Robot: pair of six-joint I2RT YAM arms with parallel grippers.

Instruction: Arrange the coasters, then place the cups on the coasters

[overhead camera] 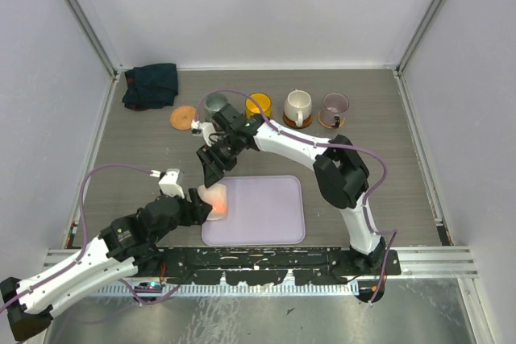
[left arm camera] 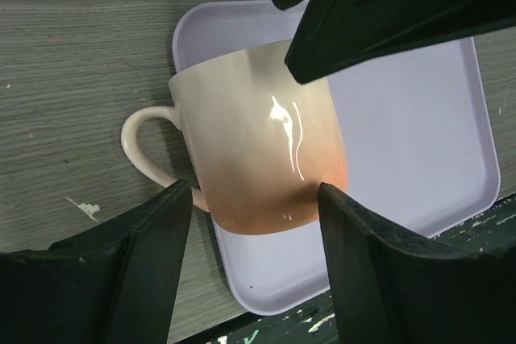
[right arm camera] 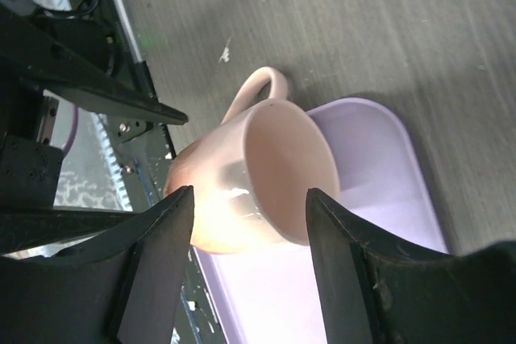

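A pale pink cup (overhead camera: 216,203) is tilted over the left edge of the lilac tray (overhead camera: 266,215), its handle toward the table. My left gripper (overhead camera: 201,203) is shut on its base, and in the left wrist view its fingers (left arm camera: 161,239) press both sides of the pink cup (left arm camera: 258,134). Just above the rim, my right gripper (overhead camera: 216,175) is open; in its wrist view the right gripper (right arm camera: 250,195) frames the pink cup (right arm camera: 266,167). An empty tan coaster (overhead camera: 184,117) lies at the back. The grey-green (overhead camera: 216,105), yellow (overhead camera: 258,104), white (overhead camera: 297,108) and purple cups (overhead camera: 334,106) stand in a row.
A dark folded cloth (overhead camera: 151,86) lies in the back left corner. The right arm (overhead camera: 290,141) stretches across the table in front of the cup row. The black rail (overhead camera: 266,263) runs along the near edge, just in front of the tray (left arm camera: 419,118).
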